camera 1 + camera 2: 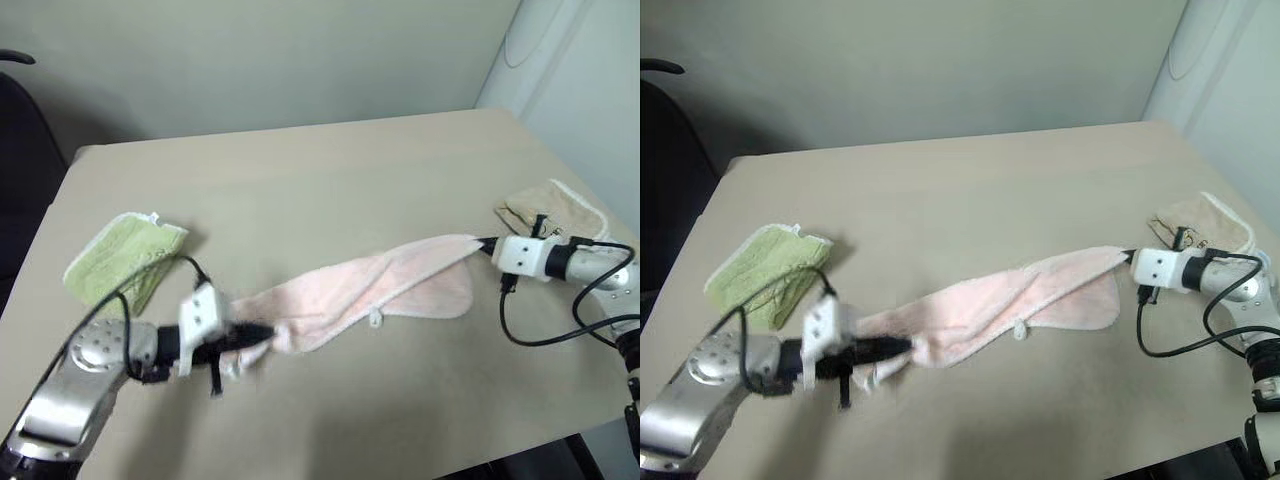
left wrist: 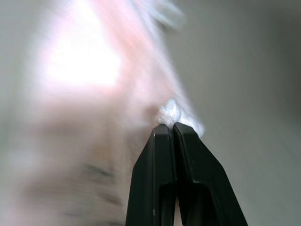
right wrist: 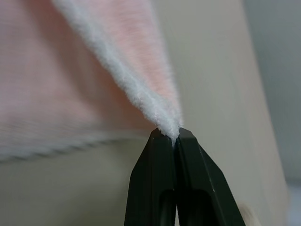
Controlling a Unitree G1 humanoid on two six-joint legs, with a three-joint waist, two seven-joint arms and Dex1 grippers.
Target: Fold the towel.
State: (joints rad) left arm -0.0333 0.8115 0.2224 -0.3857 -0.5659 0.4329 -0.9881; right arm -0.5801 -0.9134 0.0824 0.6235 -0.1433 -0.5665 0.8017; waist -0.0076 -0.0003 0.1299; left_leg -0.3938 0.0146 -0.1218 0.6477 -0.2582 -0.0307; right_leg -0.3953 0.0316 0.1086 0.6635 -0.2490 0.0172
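Where pinched, pink towel (image 1: 370, 290) stretches, white-edged.

Lighting is soft, even and moderately bright, with no glare on the table (image 1: 330, 190). Shadows are faint: a diffuse one lies under the towel (image 1: 380, 290), another beside the green towel (image 1: 125, 260). In the head views the left gripper (image 1: 265, 335) is smeared by motion blur. The left wrist view is heavily blurred, with the pink cloth overexposed. The right wrist view renders the white edging sharply and the background softly.
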